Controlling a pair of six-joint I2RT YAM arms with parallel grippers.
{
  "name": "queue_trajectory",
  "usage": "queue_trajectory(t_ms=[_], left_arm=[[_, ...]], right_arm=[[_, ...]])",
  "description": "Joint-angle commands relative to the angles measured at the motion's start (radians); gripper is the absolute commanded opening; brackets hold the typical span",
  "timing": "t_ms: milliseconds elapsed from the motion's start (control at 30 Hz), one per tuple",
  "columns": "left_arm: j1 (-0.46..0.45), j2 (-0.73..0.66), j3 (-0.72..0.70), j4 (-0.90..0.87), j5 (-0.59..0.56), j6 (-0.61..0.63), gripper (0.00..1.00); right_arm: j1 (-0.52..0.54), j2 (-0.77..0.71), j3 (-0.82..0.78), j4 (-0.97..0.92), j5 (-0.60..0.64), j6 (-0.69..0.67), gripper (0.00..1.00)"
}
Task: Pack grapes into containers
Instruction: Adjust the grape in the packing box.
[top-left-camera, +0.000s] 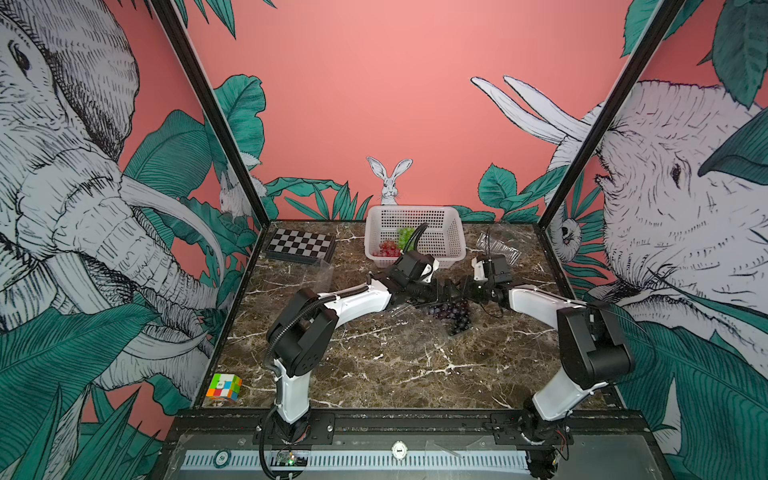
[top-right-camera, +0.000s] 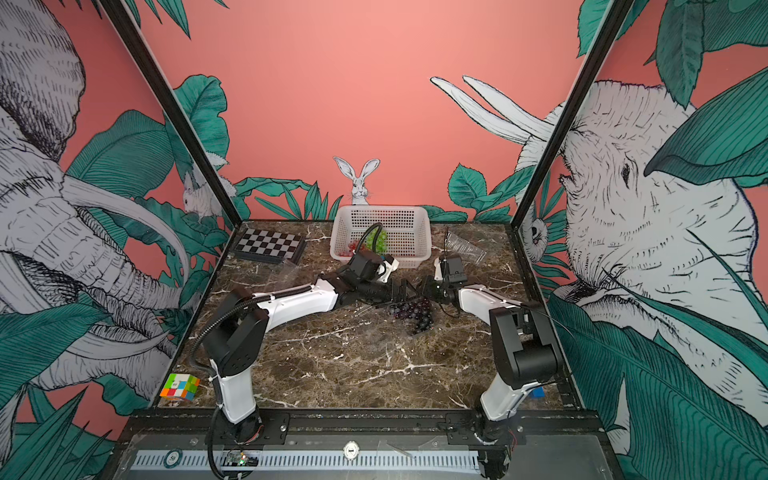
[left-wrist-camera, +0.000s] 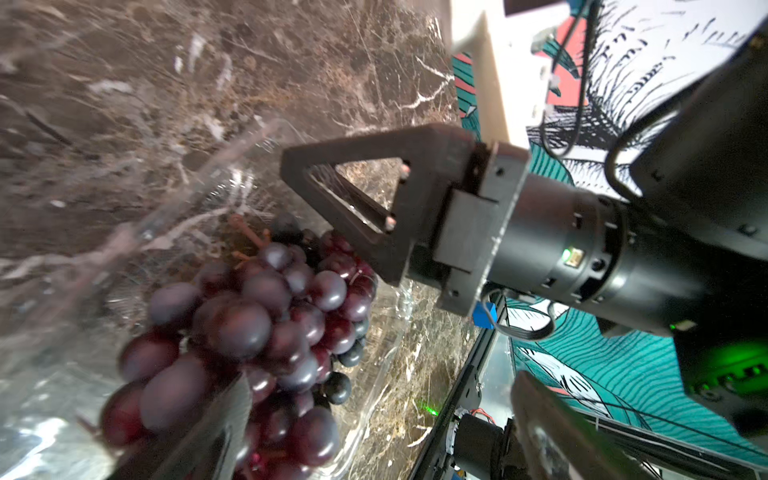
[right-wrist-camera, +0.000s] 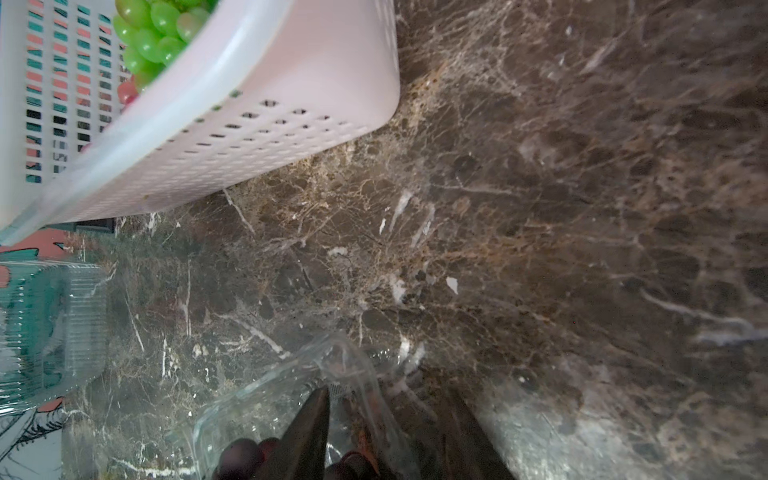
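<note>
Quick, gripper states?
Left gripper: open, gripping nothing.
Right gripper: jaws at the clear container rim; partly open; whether closing cannot be told.

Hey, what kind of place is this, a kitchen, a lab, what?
Probably a robot test booth, not a kitchen: a left arm and right arm mounted at the front of a marble tabletop, jungle-mural panels boxing it in, and props like a puzzle cube and chessboard.

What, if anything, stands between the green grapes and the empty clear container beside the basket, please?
The white basket's side wall: the green grapes lie inside it, the empty clear container sits outside on the table, so they likely need lifting over the rim.
</note>
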Motion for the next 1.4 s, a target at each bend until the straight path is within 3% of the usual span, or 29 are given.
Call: queue_trajectory(t_ms=[0,167,300,500,900,1367], left_arm=[[0.024,-0.06,-0.024,-0.033,-0.013,0.026,1.0],[0.06,-0.086,-0.044,-0.046,-0.018,0.039,0.99],[0.087,-0.105,-0.046,-0.076,-0.027,0.064,1.0],[0.094,-0.114,-0.042,-0.097,-0.03,0.074,0.99],[0.083,-0.126,-0.108,-0.025,0.006,-0.012,1.0],[0.016,-0.067,-0.106,0.078,0.032,-0.117,1.0]], right_arm=[[0.003,-0.018,-0.021,0.05,-0.004,0.028,0.39],[0.015,-0.016,-0.077,0.19,0.037,0.185,0.27],[0.056,-0.002,-0.084,0.253,0.088,0.279,0.25],[0.129,0.013,-0.077,0.29,0.2,0.38,0.25],[0.167,0.041,-0.115,0.37,0.302,0.542,0.25],[0.18,0.066,-0.138,0.42,0.327,0.623,0.25]])
